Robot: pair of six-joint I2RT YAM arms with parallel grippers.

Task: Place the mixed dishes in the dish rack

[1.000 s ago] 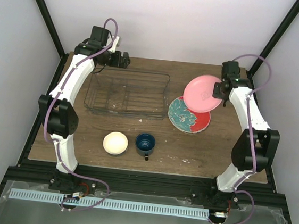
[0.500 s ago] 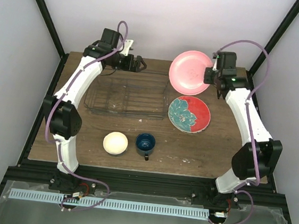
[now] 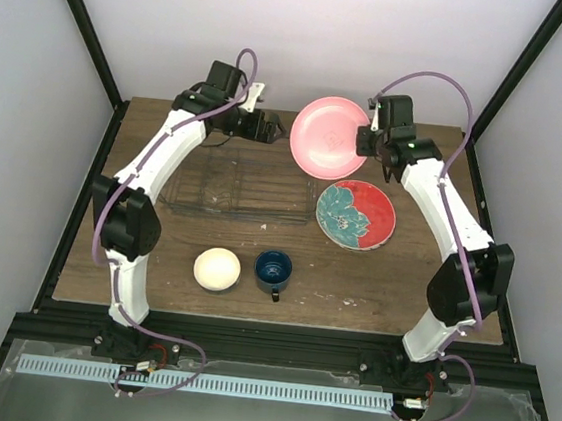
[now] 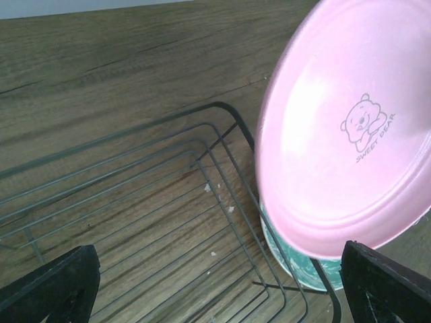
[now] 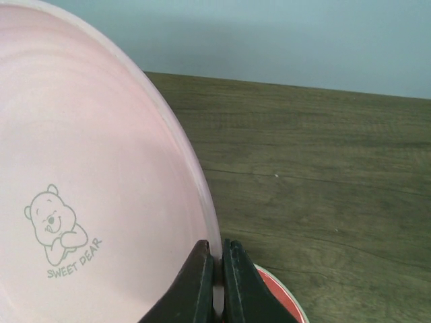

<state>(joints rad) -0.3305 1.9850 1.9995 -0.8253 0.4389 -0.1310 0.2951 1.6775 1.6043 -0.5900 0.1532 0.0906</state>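
Holding the pink plate (image 3: 329, 135) tilted on edge, rim pinched tight between my right gripper's (image 5: 215, 286) 2 fingers, just beyond the right end of the dish rack (image 3: 242, 181), presumably to slot it between dividers; left gripper (image 3: 264, 126) hangs spread wide and empty above the rack's far edge, likely to steady it.

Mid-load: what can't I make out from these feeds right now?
- Left wrist view: the pink plate covers most of the red plate; the rack runs off the left and bottom edges.
- Right wrist view: the pink plate hides all but a sliver of the red plate; no rack visible.
- Top view: the inside of the mug is too dark and small to read.
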